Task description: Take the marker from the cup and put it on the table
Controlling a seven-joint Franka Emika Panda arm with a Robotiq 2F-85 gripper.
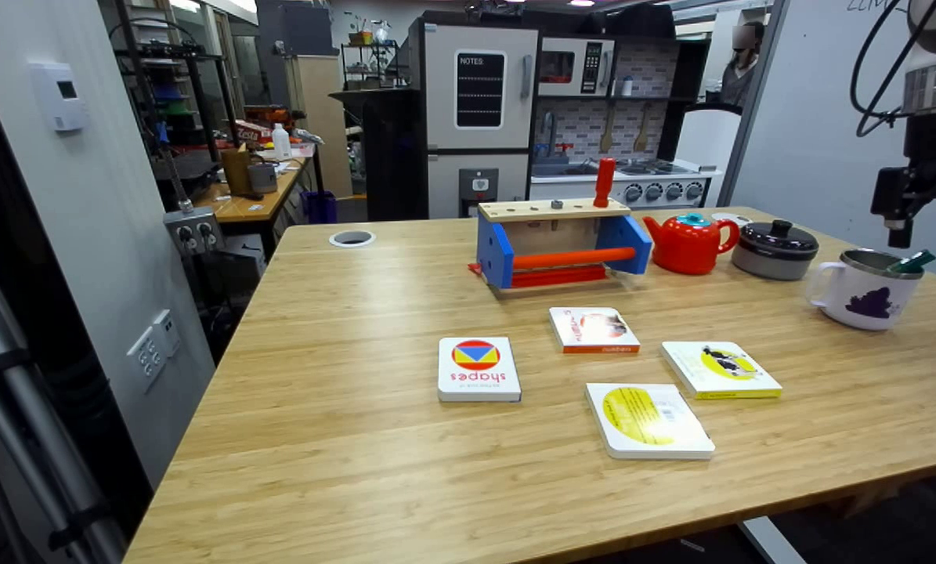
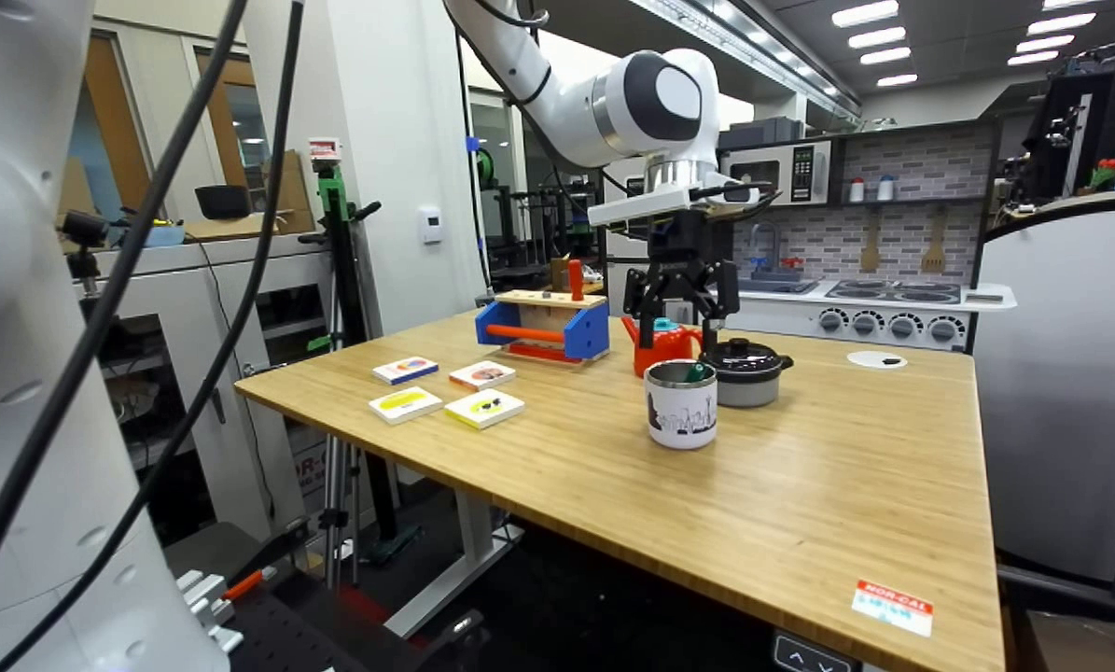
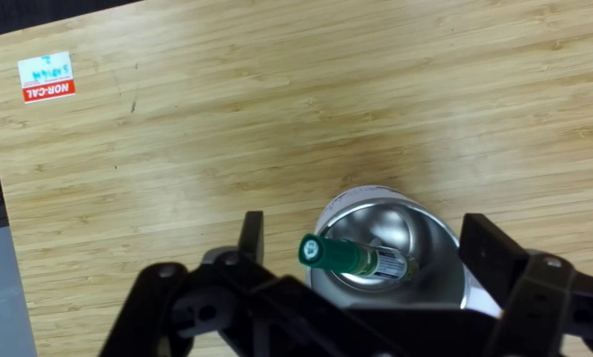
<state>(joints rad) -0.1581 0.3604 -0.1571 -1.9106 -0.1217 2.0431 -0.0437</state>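
Your black two-finger gripper [image 2: 678, 336] hangs, jaws spread apart, above white metal-lined mug [image 1: 863, 294] on tan wood-grain table [image 2: 828, 485]; slim green marker [image 3: 358, 260] leans inside, poking out.

Lab: robot arm [image 2: 576, 121], play kitchen [image 2: 828, 235]

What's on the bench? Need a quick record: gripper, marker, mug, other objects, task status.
gripper: open, holding nothing, above the mug
marker: green-capped, leaning inside the mug, cap end sticking out past the rim
mug: white with dark print, metallic inside, handled, upright on the table
other objects: toy workbench, red teapot, black-lidded pot, four board books
task status: marker not yet out of the mug
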